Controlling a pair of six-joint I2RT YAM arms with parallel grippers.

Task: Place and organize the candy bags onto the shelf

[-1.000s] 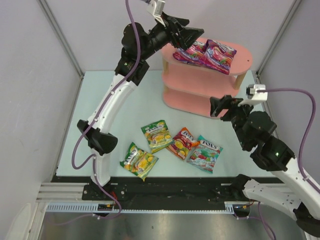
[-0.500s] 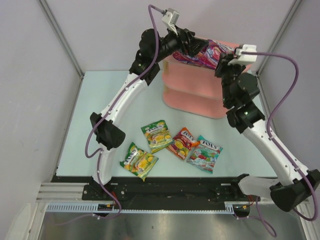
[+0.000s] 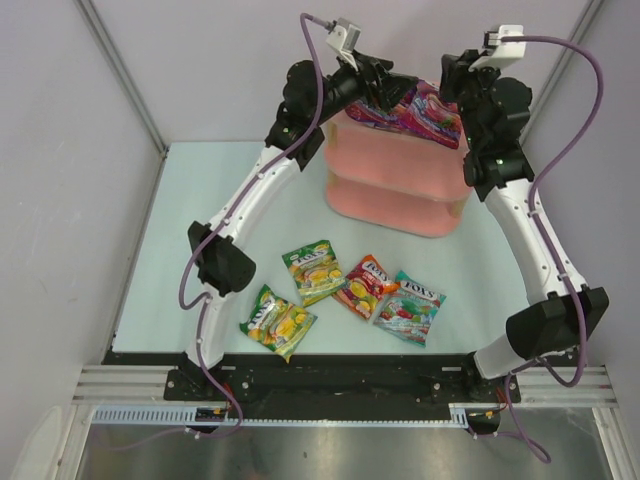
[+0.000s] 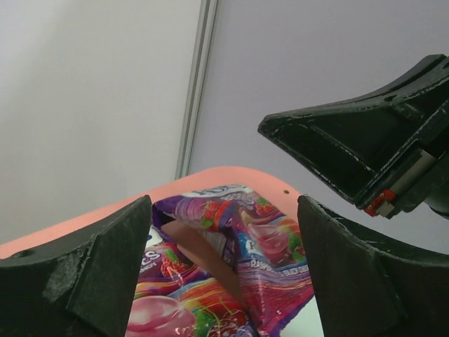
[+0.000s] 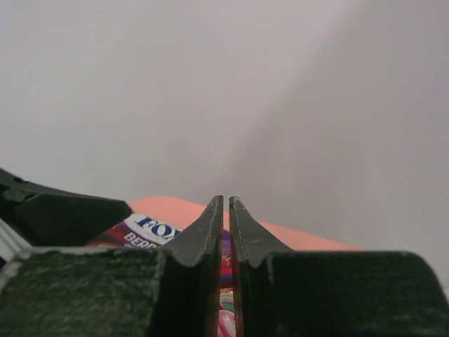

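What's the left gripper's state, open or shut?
Open. The left gripper shows fingers wide apart, with purple candy bags on the pink shelf visible between them.

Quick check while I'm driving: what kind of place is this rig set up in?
Most likely a lab test cell, not a shop: plain panel walls on metal posts box in a pale table, and the only stock is a pink shelf and a few candy bags.
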